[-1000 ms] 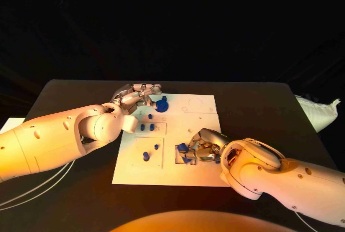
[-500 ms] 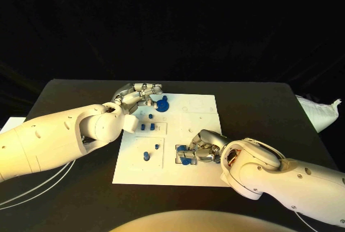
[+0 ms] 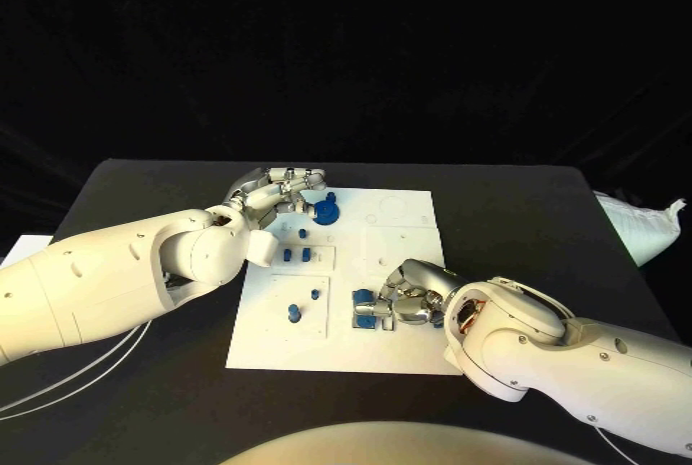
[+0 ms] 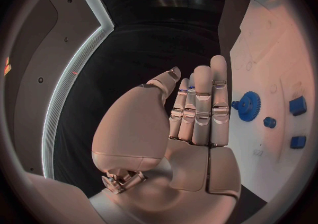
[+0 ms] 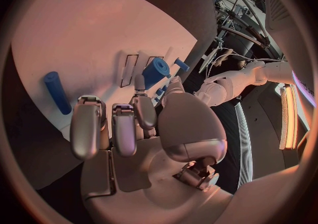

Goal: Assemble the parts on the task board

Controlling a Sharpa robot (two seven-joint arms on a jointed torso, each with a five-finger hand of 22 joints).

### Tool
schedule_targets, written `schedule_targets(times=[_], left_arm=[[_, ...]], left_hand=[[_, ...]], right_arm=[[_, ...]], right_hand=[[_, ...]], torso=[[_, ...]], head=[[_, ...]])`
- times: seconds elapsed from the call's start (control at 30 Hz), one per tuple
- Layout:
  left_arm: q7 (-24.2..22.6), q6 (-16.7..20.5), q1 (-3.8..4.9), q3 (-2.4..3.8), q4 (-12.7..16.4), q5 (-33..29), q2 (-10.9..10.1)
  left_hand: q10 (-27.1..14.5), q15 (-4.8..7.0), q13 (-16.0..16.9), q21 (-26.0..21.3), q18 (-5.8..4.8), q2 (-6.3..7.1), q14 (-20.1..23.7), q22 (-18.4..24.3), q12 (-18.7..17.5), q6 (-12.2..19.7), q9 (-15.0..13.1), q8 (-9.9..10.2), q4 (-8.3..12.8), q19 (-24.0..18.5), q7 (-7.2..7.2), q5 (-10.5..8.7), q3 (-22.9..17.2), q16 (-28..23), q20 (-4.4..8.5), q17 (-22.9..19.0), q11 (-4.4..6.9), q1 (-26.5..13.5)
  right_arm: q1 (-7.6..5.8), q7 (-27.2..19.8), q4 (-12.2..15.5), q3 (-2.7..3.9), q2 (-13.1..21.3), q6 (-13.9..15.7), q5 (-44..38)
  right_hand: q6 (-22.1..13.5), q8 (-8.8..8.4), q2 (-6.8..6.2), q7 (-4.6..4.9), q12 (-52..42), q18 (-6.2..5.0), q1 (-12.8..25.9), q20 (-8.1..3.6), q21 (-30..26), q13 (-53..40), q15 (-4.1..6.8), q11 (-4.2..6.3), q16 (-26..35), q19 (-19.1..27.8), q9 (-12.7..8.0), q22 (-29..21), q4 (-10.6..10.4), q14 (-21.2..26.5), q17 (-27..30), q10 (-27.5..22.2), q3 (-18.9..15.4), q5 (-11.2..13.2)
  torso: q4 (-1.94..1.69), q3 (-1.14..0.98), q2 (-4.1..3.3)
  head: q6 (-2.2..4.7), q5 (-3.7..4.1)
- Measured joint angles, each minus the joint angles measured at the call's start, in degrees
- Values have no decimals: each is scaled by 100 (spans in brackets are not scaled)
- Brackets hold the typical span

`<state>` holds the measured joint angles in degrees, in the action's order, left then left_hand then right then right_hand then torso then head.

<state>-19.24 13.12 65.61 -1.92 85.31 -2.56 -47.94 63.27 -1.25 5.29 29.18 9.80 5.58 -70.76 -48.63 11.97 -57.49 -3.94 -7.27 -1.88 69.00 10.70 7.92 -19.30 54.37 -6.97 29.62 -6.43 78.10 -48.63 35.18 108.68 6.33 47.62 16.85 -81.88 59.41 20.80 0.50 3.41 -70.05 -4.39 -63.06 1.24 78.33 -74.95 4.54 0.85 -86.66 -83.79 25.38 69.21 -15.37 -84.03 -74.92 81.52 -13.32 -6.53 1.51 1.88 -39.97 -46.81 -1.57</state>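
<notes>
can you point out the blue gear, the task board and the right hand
blue gear [image 4: 249, 106], left wrist view, on its toothed disc face
task board [image 3: 404, 347], head view, on a bare white patch near its front edge
right hand [image 3: 407, 293], head view, on the back of the hand over the board

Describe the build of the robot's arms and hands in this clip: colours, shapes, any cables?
Both arms have smooth, rounded white shells with small dark fastener dots. The left hand and right hand are silver metal with segmented fingers and smooth domed palm covers. Thin white cables trail across the table beneath the left arm.
</notes>
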Motion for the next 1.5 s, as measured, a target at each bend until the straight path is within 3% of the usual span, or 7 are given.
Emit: schedule_targets(times=[0.17,0.37,0.9,1.0,1.27,1.37,1.5], left_arm=[[2,-5,-1,0,-1,2,-4],[4,-11,-2,0,-1,6,-2],[12,-25,-4,0,-2,11,-8],[14,-27,-4,0,1,13,-19],[17,-27,-5,0,21,20,-79],[17,-27,-5,0,31,22,-94],[17,-26,-5,0,40,24,-98]], left_hand=[[0,0,0,0,0,0,0,0,0,0,0,0,0,0,0,0,0,0,0,0,0,0],[0,0,0,0,0,0,0,0,0,0,0,0,16,0,0,0,16,0,0,0,0,0],[0,0,0,0,0,0,0,0,0,0,0,0,16,0,0,0,16,0,0,1,0,0],[0,0,0,0,0,0,0,0,0,0,0,0,16,0,0,0,16,0,0,1,0,0],[0,0,0,0,0,0,0,0,0,0,0,0,16,0,0,0,16,0,0,2,0,0],[0,0,0,0,0,0,0,0,0,0,0,0,16,0,0,0,16,0,0,2,0,0],[-12,0,0,0,0,0,0,0,0,0,0,0,16,0,0,0,16,0,0,-1,13,0]], right_arm=[[9,-14,44,1,13,-7,-25],[8,-35,17,6,-24,-15,-96],[21,-28,-75,-3,-63,-30,-116],[31,-57,16,-4,79,-11,-87],[30,-548,398,19,877,193,457],[-4,-728,537,33,1221,259,621],[-49,-840,627,42,1495,304,663]], right_hand=[[0,0,-1,0,-26,0,-661,0,9,-31,-2,-9,0,0,80,61,356,1,0,-9,152,-32],[38,2,60,-37,-69,0,-1111,0,28,-198,17,2,0,0,145,88,710,17,1,3,417,210],[59,3,104,-58,-83,0,-1067,-20,25,-200,37,2,-23,-21,189,101,707,-1,1,3,415,187],[55,-3,109,-54,-85,-1,-1062,-20,25,-203,37,2,-23,-21,193,98,676,-1,1,3,383,169],[-407,-491,164,201,-57,0,-1116,45,24,-352,-56,-96,-23,45,-31,5,695,-9,2,-11,403,-251],[-418,-621,169,212,-13,-1,-1124,70,4,-366,-79,-134,-23,34,-144,5,701,8,2,-9,409,-481],[-417,-676,160,211,64,-1,-1161,95,1,-567,-87,-161,-23,51,-221,-19,701,1,2,-34,409,-535]], torso=[[2,0,-1],[-1,5,-1],[-3,6,-2],[-1,4,-2],[12,10,6],[30,13,13],[55,16,20]], head=[[-14,-5],[-21,2],[-36,-12],[-36,-15],[-7,-4],[8,10],[17,21]])
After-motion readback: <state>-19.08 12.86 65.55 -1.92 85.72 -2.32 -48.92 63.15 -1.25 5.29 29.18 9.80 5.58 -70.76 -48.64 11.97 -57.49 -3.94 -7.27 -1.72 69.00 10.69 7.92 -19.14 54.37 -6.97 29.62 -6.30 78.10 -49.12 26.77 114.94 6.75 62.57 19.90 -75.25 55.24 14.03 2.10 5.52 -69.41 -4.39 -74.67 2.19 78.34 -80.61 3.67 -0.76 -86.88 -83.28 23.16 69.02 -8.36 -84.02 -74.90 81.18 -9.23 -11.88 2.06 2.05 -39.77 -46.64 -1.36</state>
